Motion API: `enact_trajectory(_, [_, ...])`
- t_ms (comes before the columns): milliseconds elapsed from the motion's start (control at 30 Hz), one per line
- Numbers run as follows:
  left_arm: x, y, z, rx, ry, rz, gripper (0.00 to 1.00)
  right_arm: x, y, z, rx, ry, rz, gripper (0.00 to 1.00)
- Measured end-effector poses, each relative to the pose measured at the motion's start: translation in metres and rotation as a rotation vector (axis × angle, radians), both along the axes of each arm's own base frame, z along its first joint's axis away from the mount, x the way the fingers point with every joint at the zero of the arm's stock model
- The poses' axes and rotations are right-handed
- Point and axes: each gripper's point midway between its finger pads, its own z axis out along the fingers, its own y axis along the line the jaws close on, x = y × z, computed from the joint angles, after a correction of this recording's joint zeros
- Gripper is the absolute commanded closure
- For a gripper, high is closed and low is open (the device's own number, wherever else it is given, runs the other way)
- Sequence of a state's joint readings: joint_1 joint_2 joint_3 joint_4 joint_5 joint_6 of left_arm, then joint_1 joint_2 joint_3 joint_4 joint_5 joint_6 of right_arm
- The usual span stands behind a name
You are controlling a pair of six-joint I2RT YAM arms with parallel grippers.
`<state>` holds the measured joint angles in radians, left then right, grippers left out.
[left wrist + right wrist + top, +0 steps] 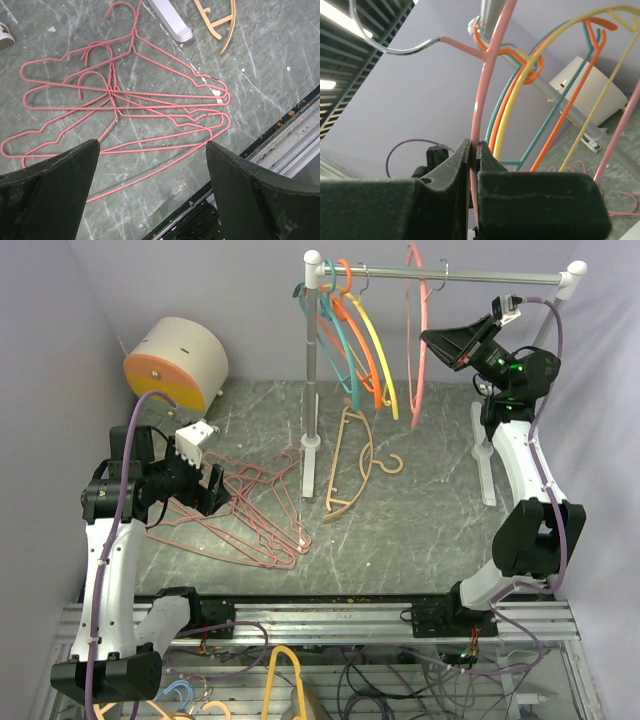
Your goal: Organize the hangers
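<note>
Several pink wire hangers [255, 515] lie tangled on the table at the left; in the left wrist view [125, 95] they lie just beyond my fingers. My left gripper [215, 495] [152, 150] hovers over their near edge, open and empty. A peach hanger [345, 465] [222, 25] lies flat by the rail post. Teal [335, 335], orange [365, 350] and yellow [385, 360] hangers hang on the silver rail [470, 280]. My right gripper [435, 340] [475, 150] is shut on the arm of a pink plastic hanger [415, 350] [487, 85] up at the rail. Its silver hook [395, 50] is on the rail.
A cream and orange cylinder [175, 365] sits at the back left. The rail's post [312, 370] and white feet [487, 465] [170, 20] stand on the table. The metal front frame [350, 615] runs along the near edge, with more hangers [285, 670] and cables below it.
</note>
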<state>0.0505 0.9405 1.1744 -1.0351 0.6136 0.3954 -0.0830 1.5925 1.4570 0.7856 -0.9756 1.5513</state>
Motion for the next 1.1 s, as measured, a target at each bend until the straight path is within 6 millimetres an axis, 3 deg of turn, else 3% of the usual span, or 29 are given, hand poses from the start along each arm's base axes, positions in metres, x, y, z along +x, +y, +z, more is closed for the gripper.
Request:
enact_trajectory(233, [0.0,0.001,0.0,0.0,0.0,0.007,0.01,0.028,0.015,-0.013,0.006,0.045,0.034,1.0])
enact_trajectory(600, [0.001,0.005,0.0,-0.002,0.0,0.027,0.01,0.059,0.053,-0.009,-0.003,0.067,0.105,1.0])
enact_trajectory(900, [0.002,0.011,0.002,-0.001,-0.006,0.052,0.01,0.076,0.085,-0.033,-0.015,0.123,0.167,1.0])
enact_trajectory(1100, [0.002,0.013,0.003,-0.001,-0.013,0.063,0.01,0.073,0.1,-0.036,-0.022,0.127,0.199,1.0])
